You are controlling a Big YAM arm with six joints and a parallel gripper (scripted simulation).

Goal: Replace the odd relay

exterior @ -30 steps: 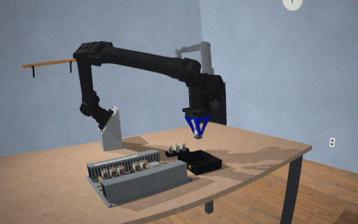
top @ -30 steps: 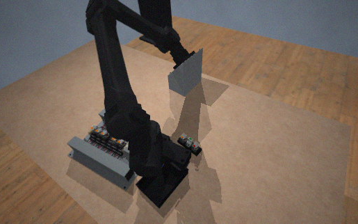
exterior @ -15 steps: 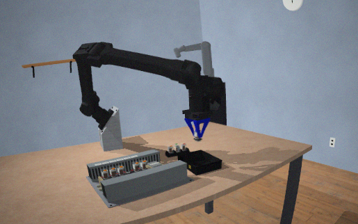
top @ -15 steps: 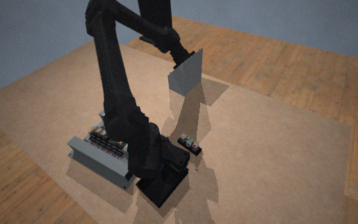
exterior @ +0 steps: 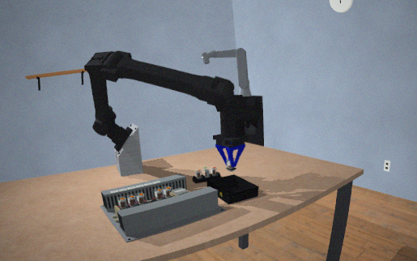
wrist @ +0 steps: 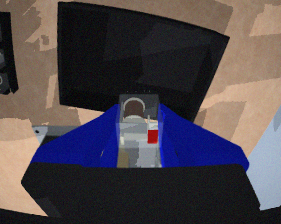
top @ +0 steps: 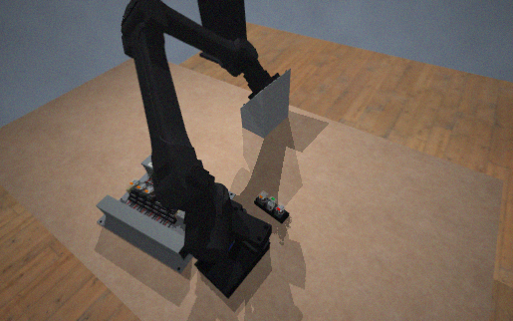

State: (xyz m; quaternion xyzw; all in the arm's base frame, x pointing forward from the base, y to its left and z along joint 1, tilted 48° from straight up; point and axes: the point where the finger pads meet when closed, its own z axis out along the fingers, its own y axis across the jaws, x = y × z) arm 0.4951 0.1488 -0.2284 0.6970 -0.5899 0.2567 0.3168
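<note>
Relay with the red button (exterior: 231,167) (wrist: 134,125) sits clamped between the fingers of the end effector (exterior: 231,166) (wrist: 139,111), held by its clear case and raised off the tabletop (top: 394,199) (exterior: 37,215). Below the end effector is the black tray (top: 227,281) (exterior: 240,197) (wrist: 91,65); in the wrist view most of it lies ahead of the tips, so a small shift that way before lowering looks wise. The pulled part is probably light and stiff, with smooth sides that could slip or twist if only their edges were pinched. Its blades are likely the tender bit; I would set it down softly rather than drop it, then spread the fingers evenly. Off to the wrist view's left stands the spare holder (top: 282,218) (exterior: 197,179) (wrist: 13,75), where the spare with the orange button (top: 262,196) (exterior: 197,174) matches the row of relays (exterior: 140,198). Take that one squarely by opposite sides of its case, high enough to spare the blades and clear its neighbours. Spring contacts should resist going in, so press straight down, button side agreeing with the row, until the tops are level.
</note>
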